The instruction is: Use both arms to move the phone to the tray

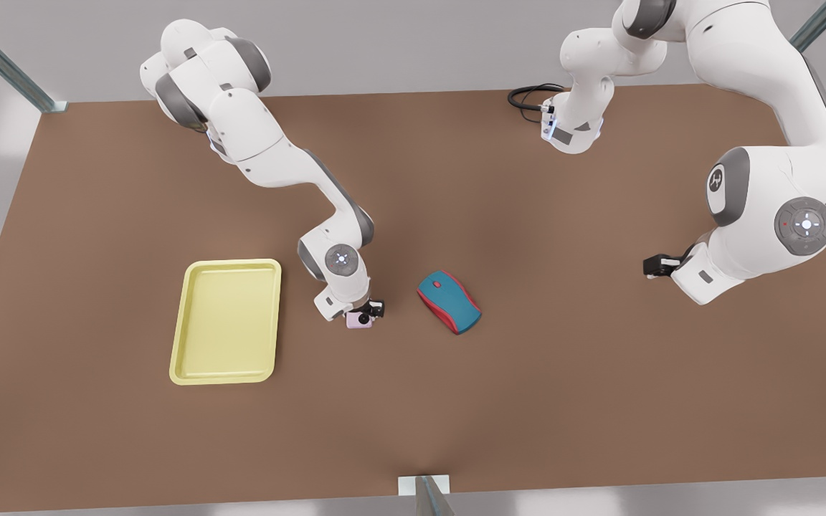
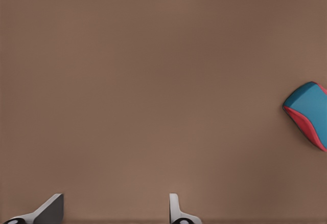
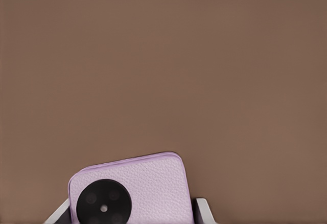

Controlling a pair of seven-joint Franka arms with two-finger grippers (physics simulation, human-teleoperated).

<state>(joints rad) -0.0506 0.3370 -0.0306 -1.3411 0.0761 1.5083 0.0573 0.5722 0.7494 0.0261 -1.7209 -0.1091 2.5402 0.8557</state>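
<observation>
The right gripper pinches the phone between the tray and the mouse. The left gripper waits far right, jaws spread.

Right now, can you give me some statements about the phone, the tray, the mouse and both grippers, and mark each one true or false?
1. The phone sits between the right gripper fingers. True.
2. The phone lies inside the tray. False: it is beside the tray, toward the mouse.
3. The left gripper is open and holds nothing. True.
4. The mouse rests in the tray. False: it lies on the table.
5. The left gripper grips the mouse. False: it is away from it.
</observation>
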